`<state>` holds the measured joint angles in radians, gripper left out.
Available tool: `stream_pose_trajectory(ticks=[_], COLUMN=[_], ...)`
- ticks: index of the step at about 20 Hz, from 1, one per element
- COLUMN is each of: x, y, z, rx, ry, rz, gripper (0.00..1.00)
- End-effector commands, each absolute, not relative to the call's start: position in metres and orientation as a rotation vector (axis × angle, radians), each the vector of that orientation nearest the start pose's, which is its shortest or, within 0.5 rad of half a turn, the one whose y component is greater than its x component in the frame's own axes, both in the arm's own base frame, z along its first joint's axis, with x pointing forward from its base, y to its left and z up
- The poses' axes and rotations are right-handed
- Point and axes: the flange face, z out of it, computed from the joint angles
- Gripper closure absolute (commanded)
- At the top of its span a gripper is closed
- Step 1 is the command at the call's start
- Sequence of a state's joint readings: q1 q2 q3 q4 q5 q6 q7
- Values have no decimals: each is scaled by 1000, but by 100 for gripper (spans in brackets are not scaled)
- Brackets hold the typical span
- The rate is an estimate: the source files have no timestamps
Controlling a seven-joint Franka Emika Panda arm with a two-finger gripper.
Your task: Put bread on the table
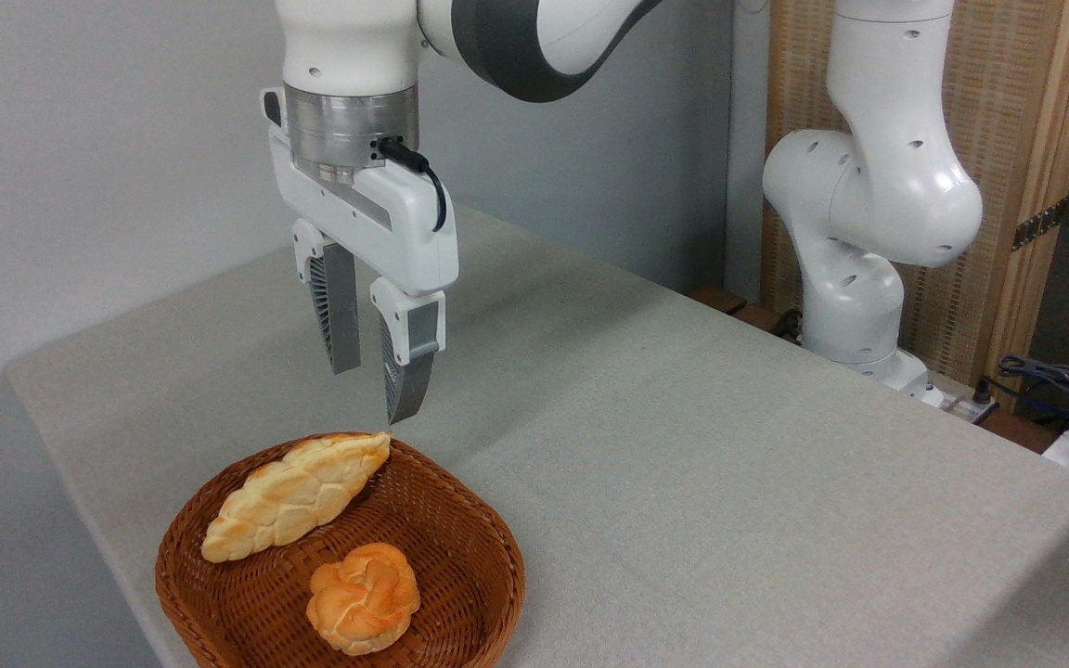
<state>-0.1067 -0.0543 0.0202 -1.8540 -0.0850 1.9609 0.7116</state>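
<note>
Bread sits below & left of my end effector, still in the basket.

Largest first: the bench (683,445), grey-beige cloth, carries everything, w/ plenty of bare cloth to the right of the basket. The basket (483,543), brown wicker, sits at the near-left edge w/ 2 items inside. The bread (298,496), long braided loaf, leans on the basket's back-left wall; its long axis runs diagonal, low-left tip to upper-right tip resting at the rim. The bun (365,598), small, round & orange, lies just in front of the loaf, not my target. My end effector (377,394) hangs above the loaf's upper-right tip, fingers apart, holding nothing, not touching bread. Judgement: loaf's middle lies down & to the left of me, so I'd shift that way, then close across the short width, approx square to the long axis.
</note>
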Motion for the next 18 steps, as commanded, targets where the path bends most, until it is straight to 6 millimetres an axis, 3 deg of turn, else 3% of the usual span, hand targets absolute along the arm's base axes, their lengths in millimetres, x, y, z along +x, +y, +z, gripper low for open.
stream_pose_trajectory(ticks=[1, 18], x=[558, 559], y=[-53, -58], z=[559, 554], rx=[-2945, -2936], ry=[1164, 1196], rz=[-268, -252], gripper=[0, 0])
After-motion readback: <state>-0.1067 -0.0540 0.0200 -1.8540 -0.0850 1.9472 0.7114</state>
